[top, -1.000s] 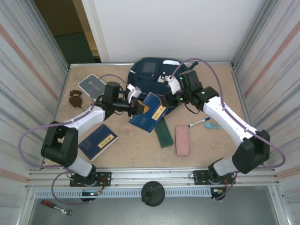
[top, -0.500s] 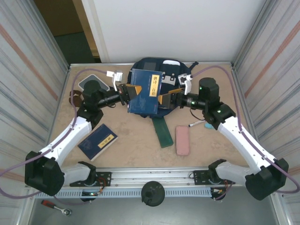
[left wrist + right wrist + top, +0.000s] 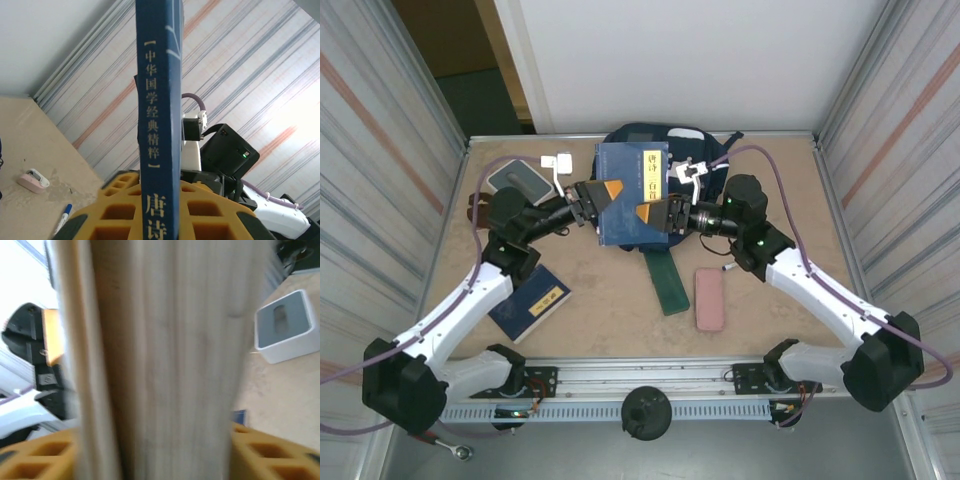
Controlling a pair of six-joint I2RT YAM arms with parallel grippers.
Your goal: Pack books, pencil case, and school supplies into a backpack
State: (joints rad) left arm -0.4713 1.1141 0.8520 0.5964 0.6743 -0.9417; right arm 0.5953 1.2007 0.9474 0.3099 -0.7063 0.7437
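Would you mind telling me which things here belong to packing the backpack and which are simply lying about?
For the job: lifted book, second book, backpack, pink case, green case, marker.
Lying about: white-and-grey box, brown object.

The thin dark-blue softcover book between the left pincer and right pincer is showing a smooth, faintly glossy paper cover; the tan desk beneath them is looking matt, speckled.
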